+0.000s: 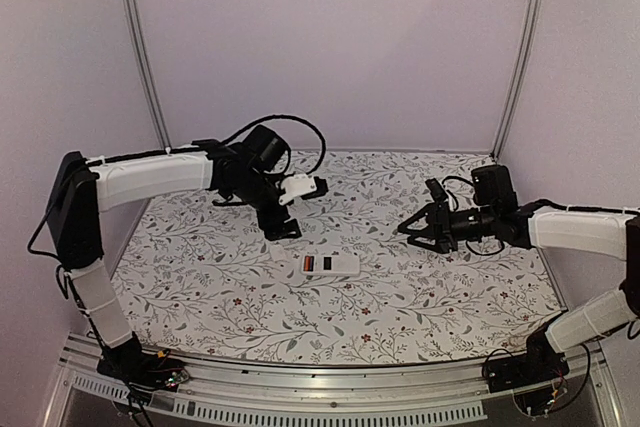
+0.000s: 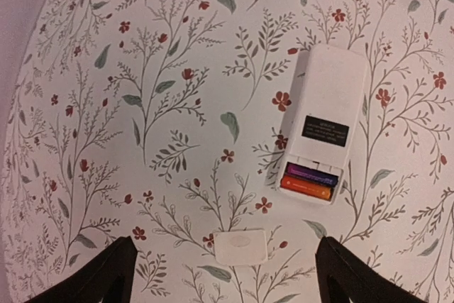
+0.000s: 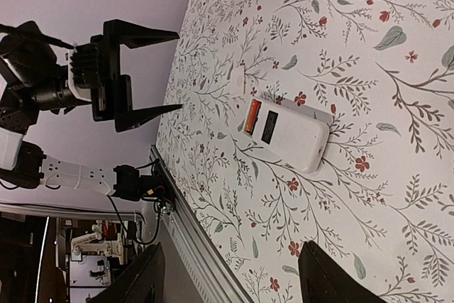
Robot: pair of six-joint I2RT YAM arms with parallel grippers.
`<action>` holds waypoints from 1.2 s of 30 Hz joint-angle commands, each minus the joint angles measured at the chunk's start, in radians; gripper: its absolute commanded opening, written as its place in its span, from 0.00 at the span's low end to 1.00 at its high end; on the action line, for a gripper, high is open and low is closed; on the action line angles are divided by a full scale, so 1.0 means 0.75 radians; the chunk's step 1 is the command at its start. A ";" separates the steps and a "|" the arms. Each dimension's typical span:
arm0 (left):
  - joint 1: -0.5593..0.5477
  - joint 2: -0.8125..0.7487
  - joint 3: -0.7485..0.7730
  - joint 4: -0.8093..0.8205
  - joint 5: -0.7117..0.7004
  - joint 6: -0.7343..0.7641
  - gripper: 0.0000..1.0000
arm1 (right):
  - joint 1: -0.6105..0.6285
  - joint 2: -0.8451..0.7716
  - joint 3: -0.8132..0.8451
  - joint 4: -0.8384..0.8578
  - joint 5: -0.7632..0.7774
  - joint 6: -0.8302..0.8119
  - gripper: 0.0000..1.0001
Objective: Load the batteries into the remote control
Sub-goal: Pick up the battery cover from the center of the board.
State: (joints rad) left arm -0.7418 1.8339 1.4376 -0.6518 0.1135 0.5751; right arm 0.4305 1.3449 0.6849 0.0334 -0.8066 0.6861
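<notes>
remote control (image 1: 330, 264) lying back-up near the middle of the flowered table (image 1: 200, 287), a little toward the near edge, its battery recess uncovered, with the orange battery (image 2: 306, 187) and the dark battery (image 2: 311, 174) seated side by side at one end. a small white cover (image 2: 241, 247) lies on the table near that end, not touching the remote. left gripper (image 3: 174, 70) hangs above the cover, fingers spread wide and holding nothing; right gripper (image 3: 234, 243) hovers toward the right edge, well apart from the remote, fingers likewise spread and empty.
</notes>
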 commanded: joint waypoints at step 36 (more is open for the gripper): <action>0.180 0.177 -0.300 0.183 0.059 -0.049 0.73 | -0.006 0.108 0.052 0.019 -0.033 -0.074 0.64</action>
State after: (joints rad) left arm -0.5877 1.9324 1.1908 -0.4942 0.1692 0.5274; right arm 0.4305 1.4097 0.7151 0.0307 -0.8227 0.6487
